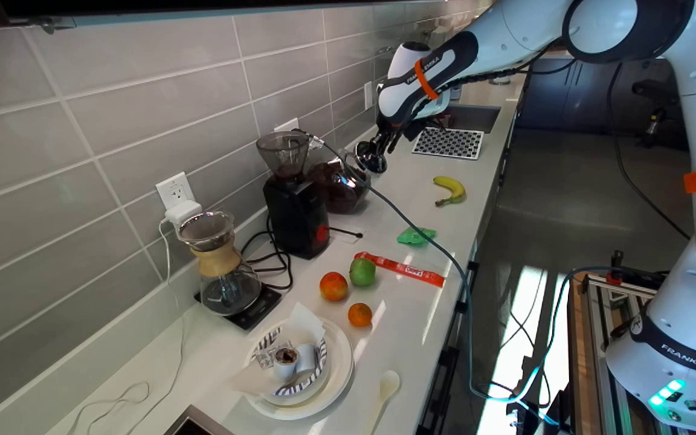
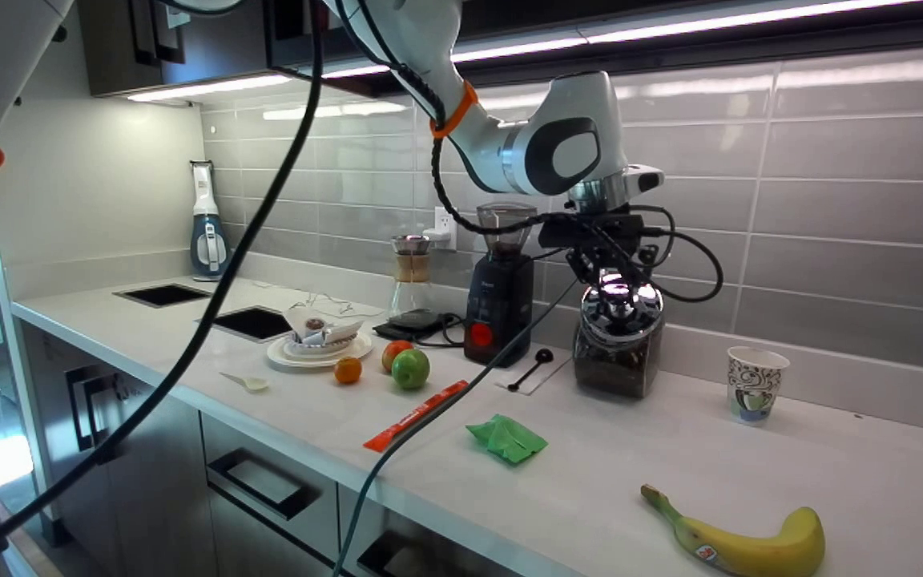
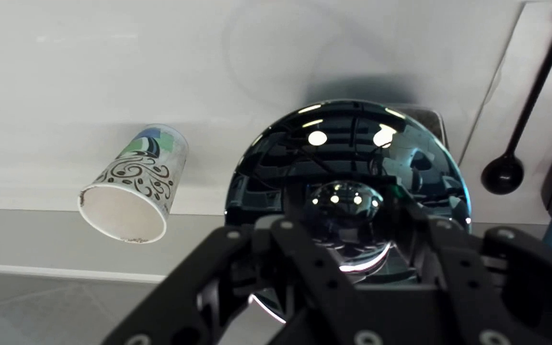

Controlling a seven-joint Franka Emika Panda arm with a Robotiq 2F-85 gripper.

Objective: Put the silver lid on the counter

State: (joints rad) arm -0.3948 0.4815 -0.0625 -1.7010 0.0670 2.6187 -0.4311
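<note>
- One tool, its two fingers on opposite sides of a round knob, pinches the one silver lid by that knob.
- The silver lid is at the tool's end, directly below it, by the mouth of one glass jar with dark contents; whether lid and jar touch, I cannot tell.
- The jar stands upright on one pale table, near the tiled wall.
- Near the jar, on one side: one black grinder, with one long-handled black scoop lying between them.
- On its other side: one patterned paper cup, upright.
- Farther out: one green packet, one red packet, one banana, all lying flat.
- Past those, three round fruits: one green fruit, one red-orange fruit, one smaller orange.
- Beyond the grinder, one glass carafe on one black slab.
- Well apart from the tool: one patterned dish on a wider white plate, holding two small white cups; one pale spoon nearby.
- Farthest, one hand vacuum, upright.
</note>
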